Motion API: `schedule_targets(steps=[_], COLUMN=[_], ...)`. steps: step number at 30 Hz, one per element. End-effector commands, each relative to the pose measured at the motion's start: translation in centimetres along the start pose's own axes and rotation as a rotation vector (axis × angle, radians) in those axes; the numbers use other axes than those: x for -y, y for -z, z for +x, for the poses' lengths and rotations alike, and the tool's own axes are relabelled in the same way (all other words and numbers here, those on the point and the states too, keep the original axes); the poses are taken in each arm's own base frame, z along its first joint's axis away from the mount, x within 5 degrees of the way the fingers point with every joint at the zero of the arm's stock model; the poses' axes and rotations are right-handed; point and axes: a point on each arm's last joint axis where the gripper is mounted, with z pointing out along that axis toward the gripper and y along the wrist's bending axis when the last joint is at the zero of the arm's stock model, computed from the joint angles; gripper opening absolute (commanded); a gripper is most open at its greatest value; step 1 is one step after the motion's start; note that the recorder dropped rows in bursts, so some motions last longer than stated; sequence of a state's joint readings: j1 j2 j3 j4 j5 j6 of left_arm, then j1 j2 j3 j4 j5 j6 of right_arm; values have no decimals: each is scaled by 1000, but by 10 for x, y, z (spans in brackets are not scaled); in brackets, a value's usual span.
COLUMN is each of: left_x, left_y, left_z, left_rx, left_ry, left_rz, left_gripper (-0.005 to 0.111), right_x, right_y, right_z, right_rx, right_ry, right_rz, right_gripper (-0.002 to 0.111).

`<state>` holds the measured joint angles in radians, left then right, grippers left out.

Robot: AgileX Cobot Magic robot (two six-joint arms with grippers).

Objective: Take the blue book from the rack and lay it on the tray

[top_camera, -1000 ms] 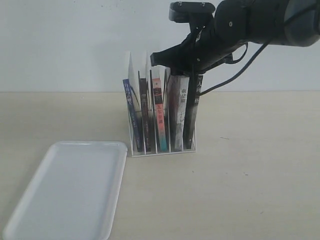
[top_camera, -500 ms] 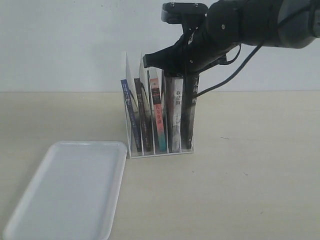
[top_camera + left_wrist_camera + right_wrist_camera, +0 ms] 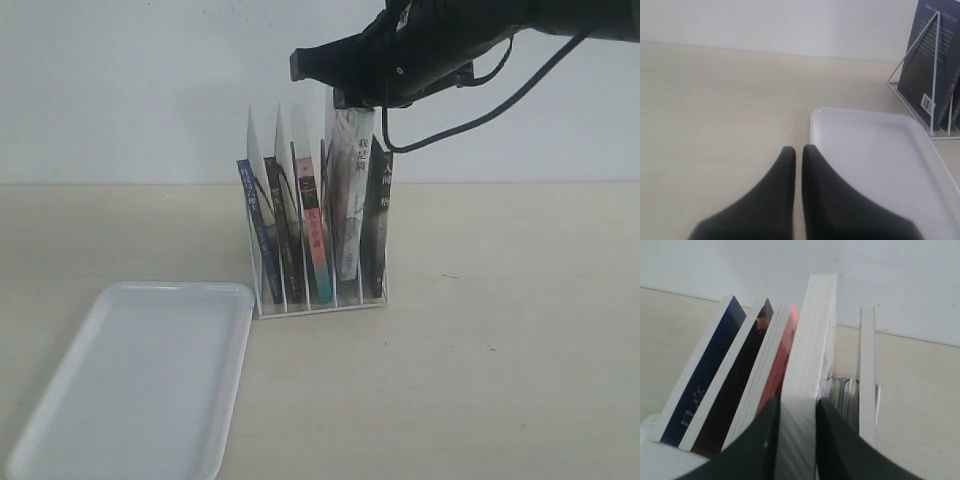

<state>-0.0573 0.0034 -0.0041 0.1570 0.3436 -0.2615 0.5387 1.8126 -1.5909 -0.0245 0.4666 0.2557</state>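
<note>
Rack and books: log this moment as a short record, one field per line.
blue book: end slot of the rack nearest the tray, leaning, untouched
white-spined book: pinched by the right fingers, standing higher than its neighbours
tray: on the table beside the rack, nothing on it
left fingers: shut, low by the tray's corner

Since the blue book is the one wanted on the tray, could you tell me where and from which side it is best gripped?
Pinch the blue book at its top edge, coming from above: it stands leaning in the rack's end slot, thin, its top exposed, while wire and the dark book crowd its faces.
</note>
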Motion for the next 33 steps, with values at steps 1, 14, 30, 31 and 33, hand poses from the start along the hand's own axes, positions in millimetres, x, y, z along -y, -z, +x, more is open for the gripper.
schedule_targets(steps=[1, 14, 30, 31, 33], left_x=[0, 0, 0, 0, 0], left_y=[0, 0, 0, 0, 0], left_z=[1, 1, 1, 1, 1], left_rx=[0, 0, 0, 0, 0], left_ry=[10, 10, 10, 10, 10], left_rz=[5, 5, 5, 5, 5], left_gripper=[4, 4, 4, 4, 4], right_x=[-7, -2, -5, -6, -6], right_y=[15, -18, 11, 16, 23], right_z=[-16, 9, -8, -10, -13], right_rx=[117, 97, 161, 166, 173], right_ry=[20, 10, 8, 10, 12], right_rz=[-26, -26, -41, -42, -42], right_gripper=[0, 0, 0, 0, 0])
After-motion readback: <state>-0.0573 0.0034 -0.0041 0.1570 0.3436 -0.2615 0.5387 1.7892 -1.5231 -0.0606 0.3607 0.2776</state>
